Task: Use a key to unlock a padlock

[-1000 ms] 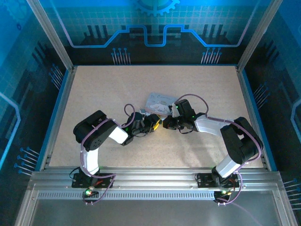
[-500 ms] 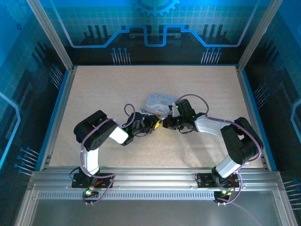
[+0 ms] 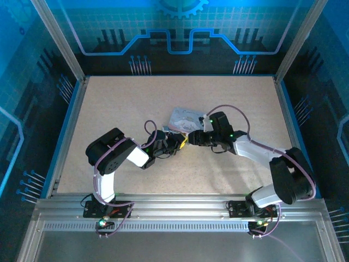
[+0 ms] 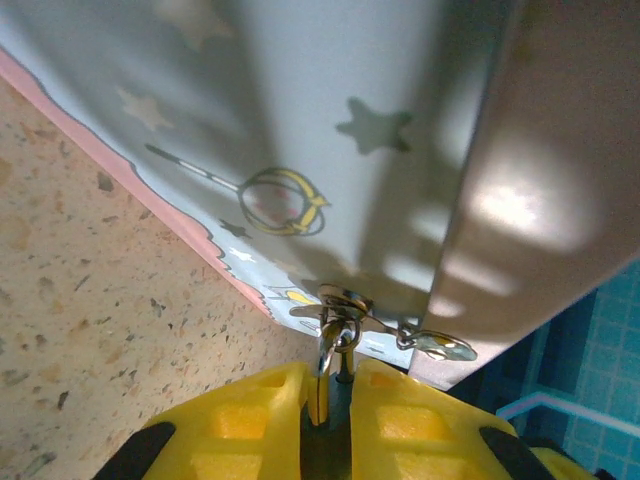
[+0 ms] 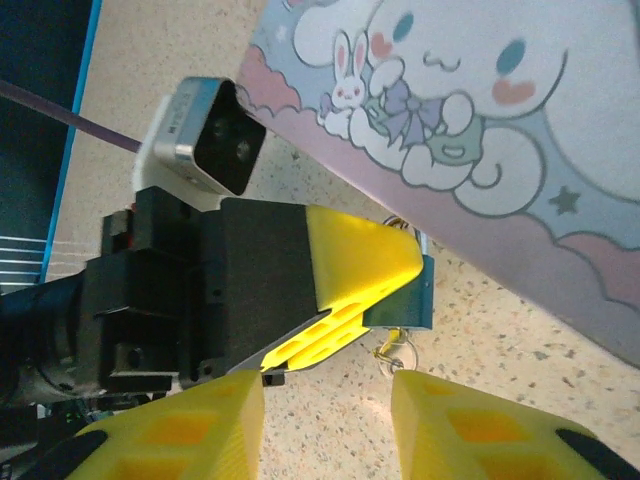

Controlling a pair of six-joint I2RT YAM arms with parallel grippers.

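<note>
In the right wrist view the small dark teal padlock [image 5: 408, 296] sits against the edge of the cartoon-print tin [image 5: 470, 110], pinched between the yellow fingers [image 5: 355, 255] of my left gripper. The thin metal key [image 5: 396, 350] with its wire ring sticks out of the padlock's near end. My right gripper [image 5: 327, 392] is open, its fingertips either side of the key and just short of it, holding nothing. In the left wrist view my left gripper [image 4: 330, 378] is shut on the padlock [image 4: 336, 425], whose shackle [image 4: 338, 335] passes through the tin's hasp.
The pale tin [image 3: 185, 116] lies at the table's middle, with both grippers, left [image 3: 179, 143] and right [image 3: 191, 140], meeting at its near edge. A small metal tab [image 4: 440, 346] hangs beside the hasp. Speckled tabletop surrounds them; blue walls enclose the table.
My right gripper has opened and let go of the key, and its arm has lifted a little. The left gripper has closed tighter on the padlock.
</note>
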